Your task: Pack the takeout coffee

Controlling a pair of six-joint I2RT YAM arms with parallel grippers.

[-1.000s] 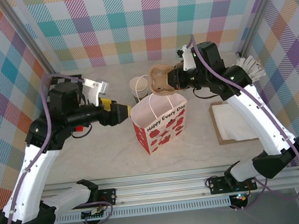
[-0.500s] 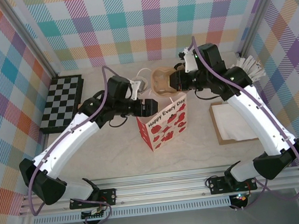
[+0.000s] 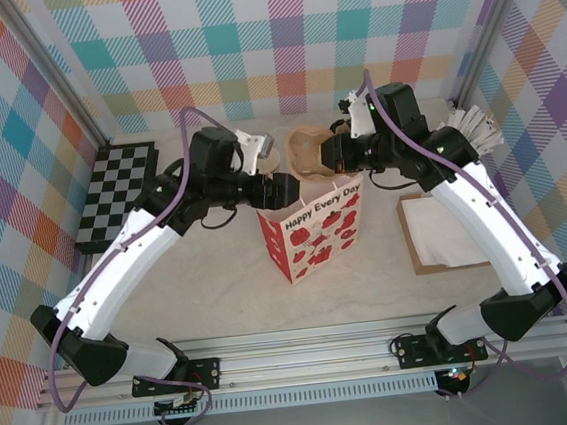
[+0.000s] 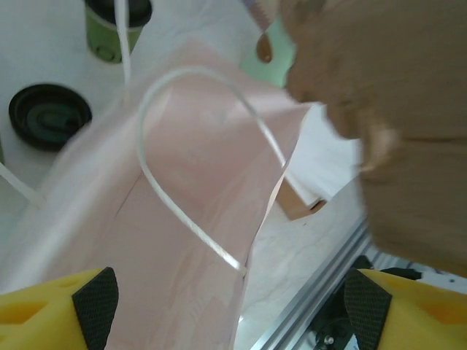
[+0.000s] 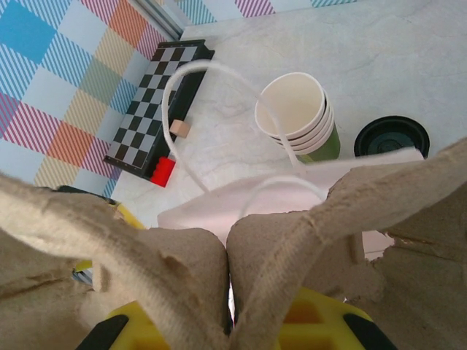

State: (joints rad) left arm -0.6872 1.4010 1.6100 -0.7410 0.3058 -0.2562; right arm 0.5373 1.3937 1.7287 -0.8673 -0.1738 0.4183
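The packing looks barely begun. The takeout coffee [image 4: 115,33] stands unlidded on the surface [image 3: 210,280] at the far side, beyond the paper gift bag [image 3: 311,232] and just by a loose black lid [image 4: 49,115] — it is in neither the bag nor the carrier. The right gripper [image 3: 330,154] has its jaws pressed together on a brown pulp cup carrier [image 3: 306,152], holding it in the air above the far edge of the bag's mouth; the carrier's sockets, as far as the right wrist view shows them, hold no cup. The left gripper [image 4: 230,306] hangs at the bag's left upper rim with its jaws spread wide, a white handle loop and the pink inner wall lying between them, apparently unclamped. The bag stands upright in the middle of the surface, open. By my reading, what remains is nearly everything — seating the coffee in the carrier and lowering both into the bag, or some such order.
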